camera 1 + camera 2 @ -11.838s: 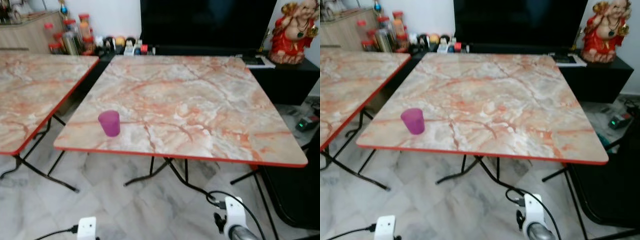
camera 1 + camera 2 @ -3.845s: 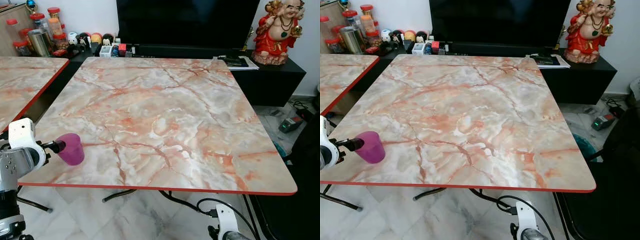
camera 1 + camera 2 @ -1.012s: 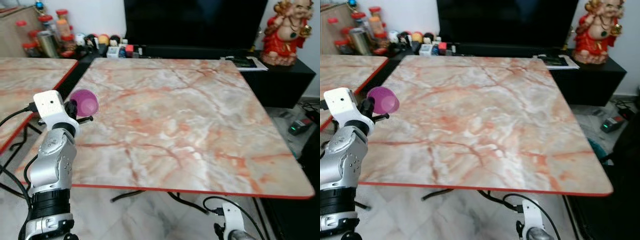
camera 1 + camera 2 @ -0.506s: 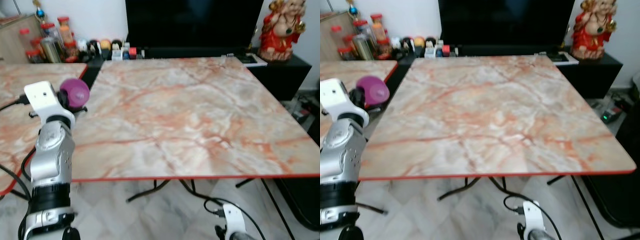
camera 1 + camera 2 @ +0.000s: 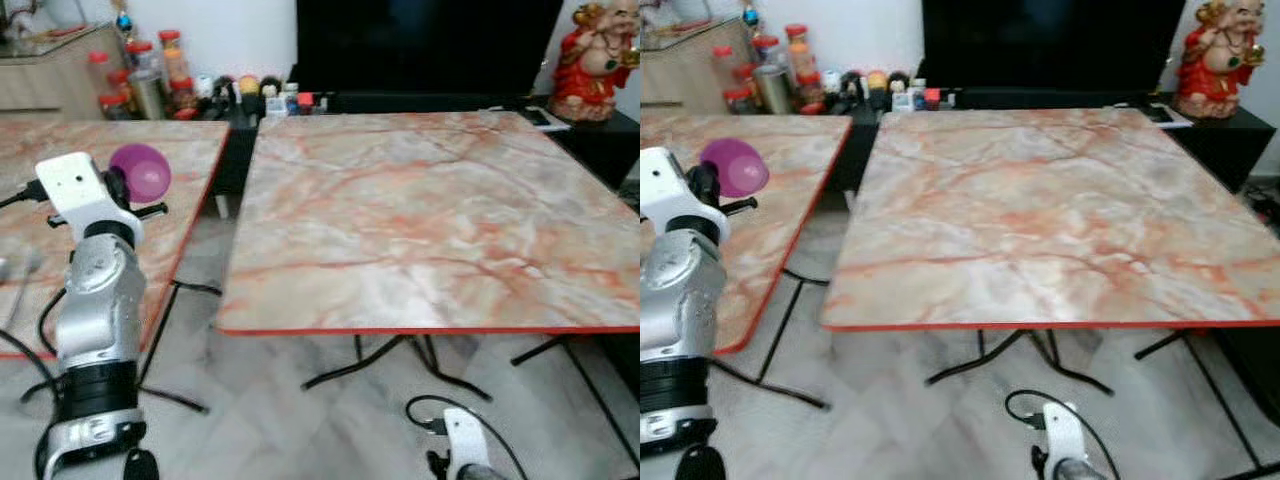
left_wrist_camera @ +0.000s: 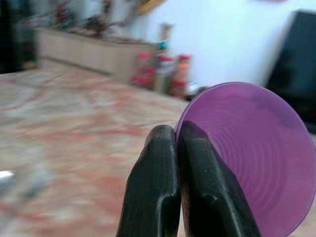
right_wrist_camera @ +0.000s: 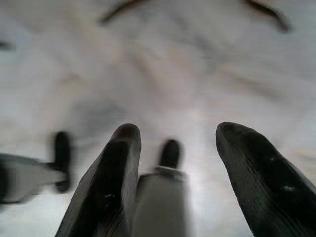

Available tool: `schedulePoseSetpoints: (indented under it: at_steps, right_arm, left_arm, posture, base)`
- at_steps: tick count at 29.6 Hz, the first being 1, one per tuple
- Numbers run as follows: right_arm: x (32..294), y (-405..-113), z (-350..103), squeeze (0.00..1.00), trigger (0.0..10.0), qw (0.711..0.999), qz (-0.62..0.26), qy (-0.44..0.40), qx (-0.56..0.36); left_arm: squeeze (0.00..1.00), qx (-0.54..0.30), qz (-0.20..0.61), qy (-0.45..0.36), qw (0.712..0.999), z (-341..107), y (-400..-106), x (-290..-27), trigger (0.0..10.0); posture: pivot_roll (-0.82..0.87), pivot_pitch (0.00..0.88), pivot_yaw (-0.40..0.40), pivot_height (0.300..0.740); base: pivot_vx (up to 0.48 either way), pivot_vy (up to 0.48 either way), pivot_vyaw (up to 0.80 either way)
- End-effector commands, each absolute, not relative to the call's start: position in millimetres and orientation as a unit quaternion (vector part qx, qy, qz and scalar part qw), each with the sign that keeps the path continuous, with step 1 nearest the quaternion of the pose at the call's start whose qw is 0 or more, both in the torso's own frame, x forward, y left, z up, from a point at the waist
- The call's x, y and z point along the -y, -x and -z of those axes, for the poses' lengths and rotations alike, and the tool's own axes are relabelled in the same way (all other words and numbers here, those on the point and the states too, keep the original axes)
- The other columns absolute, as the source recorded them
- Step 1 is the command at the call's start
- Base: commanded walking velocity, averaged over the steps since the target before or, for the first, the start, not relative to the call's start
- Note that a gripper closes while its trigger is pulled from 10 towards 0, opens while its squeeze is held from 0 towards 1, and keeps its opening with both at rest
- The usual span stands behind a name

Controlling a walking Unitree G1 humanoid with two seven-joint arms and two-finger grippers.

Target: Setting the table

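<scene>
Two marble-look tables with red edges stand side by side. The big table [image 5: 430, 210] is off to the right of the left gripper [image 6: 177, 143], with a dark gap of floor between it and the second table [image 5: 190, 160]. The second table lies under and behind the raised left gripper. Its red edge runs just below the gripper's right side.

Far beyond the gripper, a black TV [image 5: 430, 45] sits on a low black cabinet [image 5: 600, 130]. A red and gold statue [image 5: 598, 60] stands at the far right end of it. Jars with red lids [image 5: 150, 70] stand past the second table, well ahead of the gripper.

The pale marble floor [image 5: 300, 420] is open in front of both tables. Black table legs [image 5: 400, 360] cross under the big one.

The left gripper is up in the air, its two black fingers [image 6: 158, 187] pressed together on the rim of the purple cup [image 5: 140, 172]. The cup is tipped on its side, above the second table.

The right gripper [image 7: 177, 148] hangs low over the floor, fingers spread apart, holding nothing.
</scene>
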State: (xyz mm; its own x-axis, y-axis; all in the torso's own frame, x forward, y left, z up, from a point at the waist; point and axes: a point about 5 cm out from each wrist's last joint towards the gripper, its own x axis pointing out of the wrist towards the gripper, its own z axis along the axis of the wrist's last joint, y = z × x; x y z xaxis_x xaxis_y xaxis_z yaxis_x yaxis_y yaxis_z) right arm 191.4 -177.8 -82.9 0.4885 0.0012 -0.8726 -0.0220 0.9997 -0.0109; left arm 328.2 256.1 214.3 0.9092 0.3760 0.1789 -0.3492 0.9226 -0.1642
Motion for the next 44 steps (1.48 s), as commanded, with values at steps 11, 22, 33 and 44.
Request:
schedulePoseSetpoints:
  at_steps: [11,22,33,44]
  right_arm:
    - [187.4,-198.7,77.9,0.0,10.0,0.874,0.008,0.009,-0.487]
    - [188.1,-199.4,77.3,0.0,10.0,0.878,0.011,0.007,-0.479]
    - [188.1,-198.1,77.8,0.0,10.0,0.879,0.009,0.004,-0.477]
    - [188.1,-196.9,78.5,0.0,10.0,0.877,0.006,0.008,-0.48]
  left_arm:
    - [0.0,0.135,-0.215,0.055,0.966,-217.0,-317.7,-267.5,10.0]
    - [0.0,0.166,-0.208,0.043,0.963,-216.6,-313.4,-254.3,10.0]
    - [0.0,0.186,-0.194,0.035,0.963,-227.0,-317.1,-248.2,10.0]
    - [0.0,0.194,-0.183,0.034,0.963,-232.2,-319.1,-246.2,10.0]
  posture:
    - [0.08,0.0,-0.011,0.74]
    - [0.08,0.0,-0.012,0.74]
    - [0.08,0.0,-0.01,0.74]
    - [0.08,0.0,-0.011,0.74]
  base:
    - [0.0,0.48,0.0]
    - [0.0,0.48,0.0]
    - [0.0,0.48,0.0]
    - [0.0,0.48,0.0]
